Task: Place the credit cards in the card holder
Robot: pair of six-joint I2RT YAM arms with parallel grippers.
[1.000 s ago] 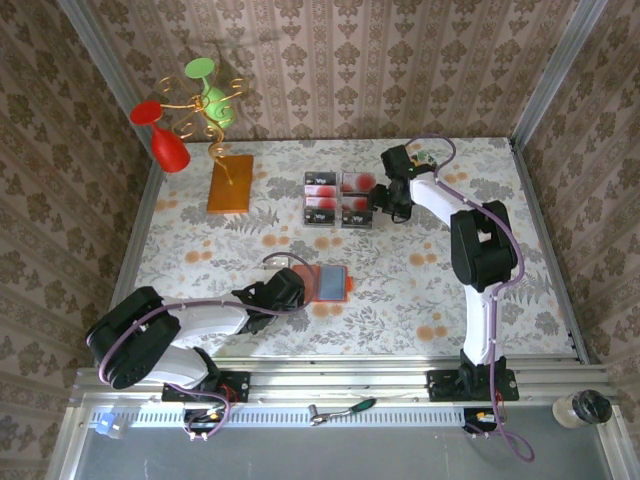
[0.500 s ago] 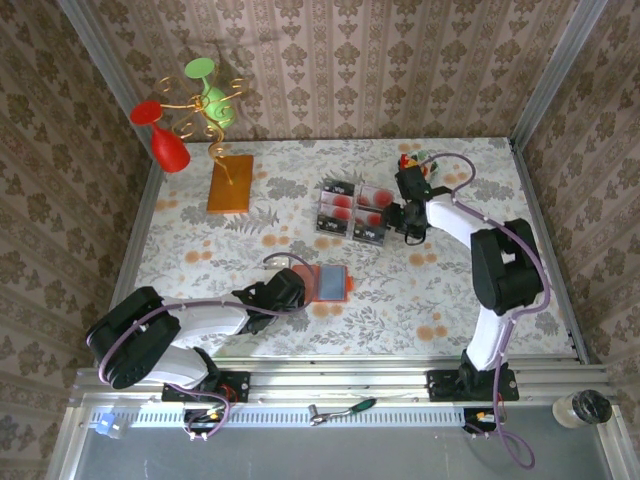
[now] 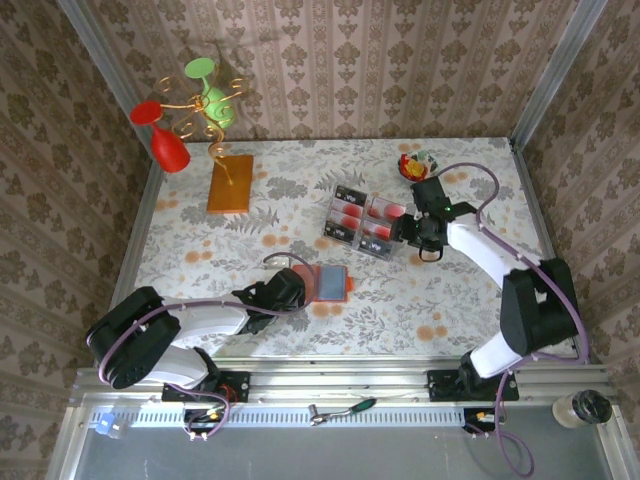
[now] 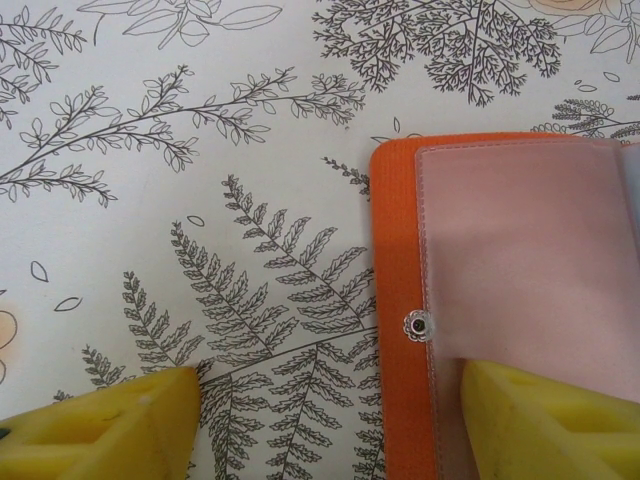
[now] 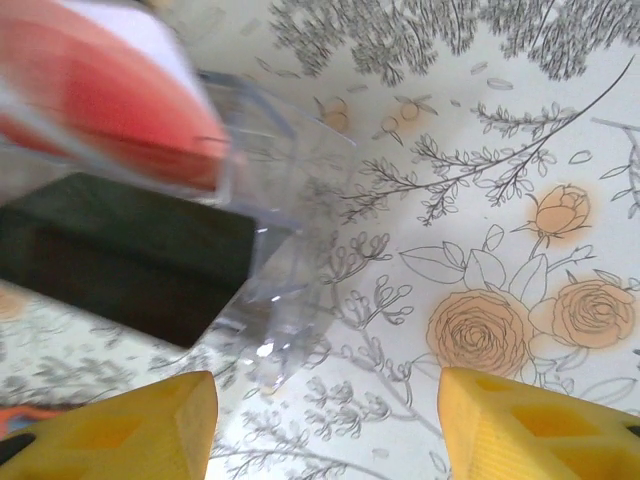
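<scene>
The left gripper point(image 4: 330, 400) is standing released, one finger lying over the orange card holder point(image 4: 396, 230) on the flowered counter point(image 4: 200, 150). The right gripper point(image 5: 328, 400), also released, is facing the clear tray point(image 5: 270, 250) of cards point(image 3: 350, 213) just ahead. Patterned wallpaper point(image 3: 350, 70) is enclosing the counter.

The card holder point(image 4: 520, 250) runs off the edge; the credit cards point(image 5: 110, 100) are blurred.

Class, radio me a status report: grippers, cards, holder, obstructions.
Left gripper open, straddling card holder edge. Right gripper open at clear tray corner. Credit cards in tray. Nothing blocking holder.
</scene>
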